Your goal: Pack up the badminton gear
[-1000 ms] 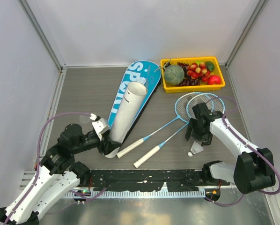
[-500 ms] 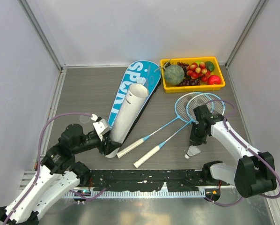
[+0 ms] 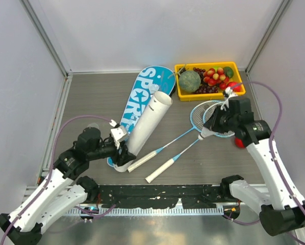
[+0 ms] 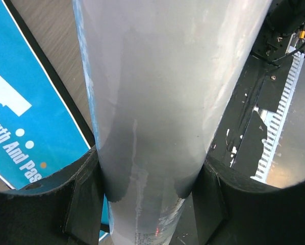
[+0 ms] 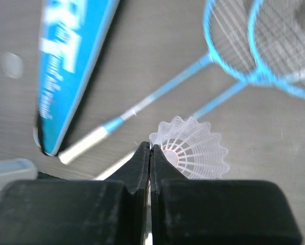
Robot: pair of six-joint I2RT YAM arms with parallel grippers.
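The right claw (image 5: 150, 153) is pinched shut on the edge of a white shuttlecock (image 5: 191, 148) and holds it up over the two blue rackets (image 3: 160, 170). The left claw (image 4: 150, 194) squeezes the bottom end of the long white tube (image 3: 151, 120), which leans over the blue SPORT bag (image 3: 142, 94). I think the job has only just started, because the shuttlecock is not in the tube yet and the rackets lie on the table (image 3: 91, 97), outside the bag.

The bag (image 3: 142, 97) is blue with white "SPORT" lettering and black edging. The tube (image 3: 150, 122) is white with small dark printed marks. The rackets (image 3: 178, 137) have light-blue frames and shafts and white handles. The shuttlecock (image 5: 191, 148) is white with a ribbed skirt. The tray (image 3: 208, 96) is yellow, and the fruit (image 3: 190, 80) is red, green and dark purple. The bench (image 3: 91, 102) is grey-brown with a wood grain.
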